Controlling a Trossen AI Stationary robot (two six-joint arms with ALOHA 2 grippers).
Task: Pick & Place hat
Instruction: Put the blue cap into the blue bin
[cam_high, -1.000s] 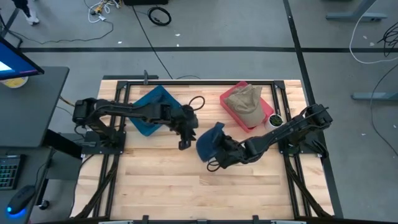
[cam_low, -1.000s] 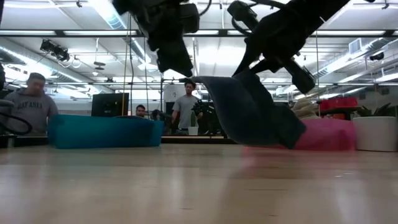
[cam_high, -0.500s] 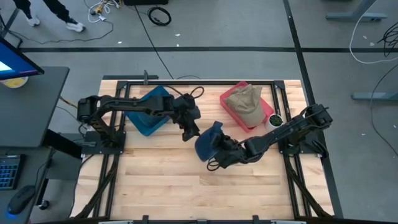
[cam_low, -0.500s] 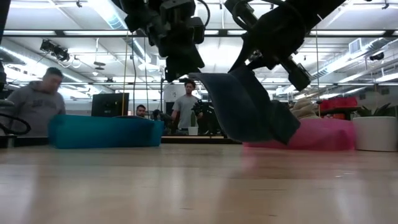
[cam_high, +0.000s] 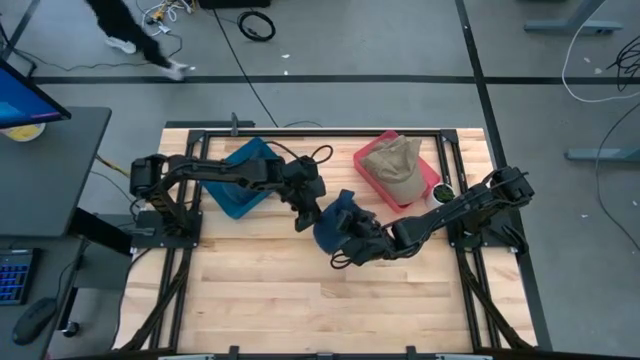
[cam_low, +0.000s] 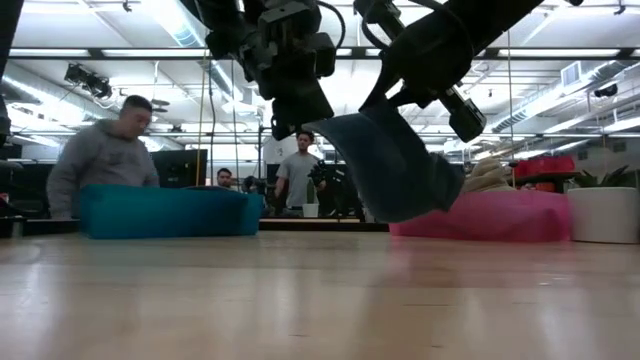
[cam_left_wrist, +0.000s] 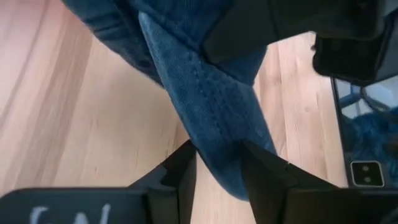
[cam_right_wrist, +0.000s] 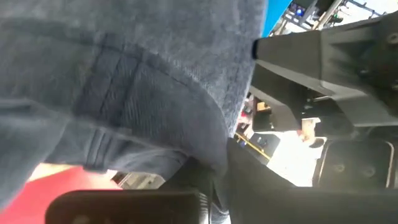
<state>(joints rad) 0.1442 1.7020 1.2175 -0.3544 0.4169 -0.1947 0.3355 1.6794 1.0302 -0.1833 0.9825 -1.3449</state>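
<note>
Left hand reached blue hat brim.

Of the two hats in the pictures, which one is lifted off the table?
The dark blue hat, hanging in the air, gripped by the right gripper, its brim between the left gripper's fingers. The tan hat lies in the pink bin.

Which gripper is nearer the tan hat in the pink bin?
Right. The right gripper, holding the blue hat, sits just in front of the tan hat; the left gripper is farther off.
</note>
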